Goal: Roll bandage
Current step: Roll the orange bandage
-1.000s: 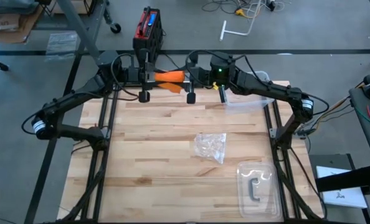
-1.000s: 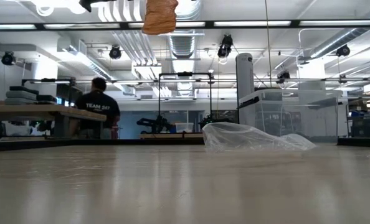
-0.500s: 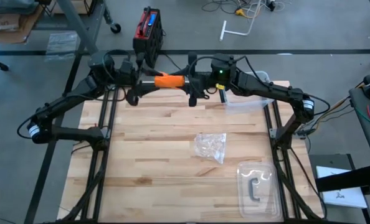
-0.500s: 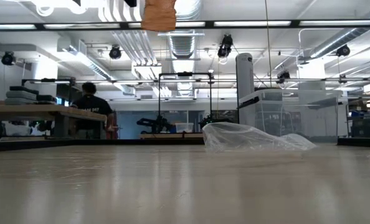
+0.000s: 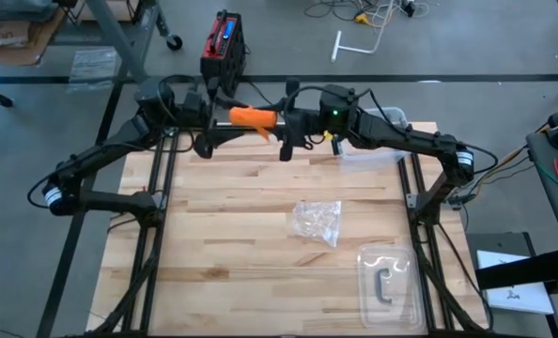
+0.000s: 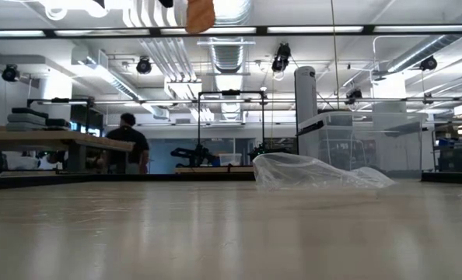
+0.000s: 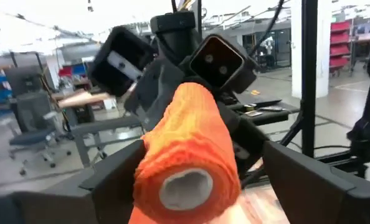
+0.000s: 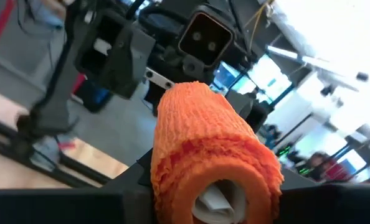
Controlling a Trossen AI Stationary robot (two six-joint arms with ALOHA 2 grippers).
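You see the table (image 5: pixel 251 235) filling the middle and lower part of the high view, with both arms reaching in from the upper left and upper right and meeting above its far edge near the top centre. Between them the bandage (image 5: pixel 252 116) is an orange roll held up in the air, well clear of the wood; in the low view it pokes in at the very top edge (image 6: pixel 199 14). Your right gripper (image 5: pixel 281 122) pinches one end of the roll. Your left gripper (image 5: pixel 213 120) has its fingers spread, standing either side of the other end. A clear wrapper (image 5: pixel 317 222) lies right of centre, and a clear tray (image 5: pixel 390 282) sits lower right.
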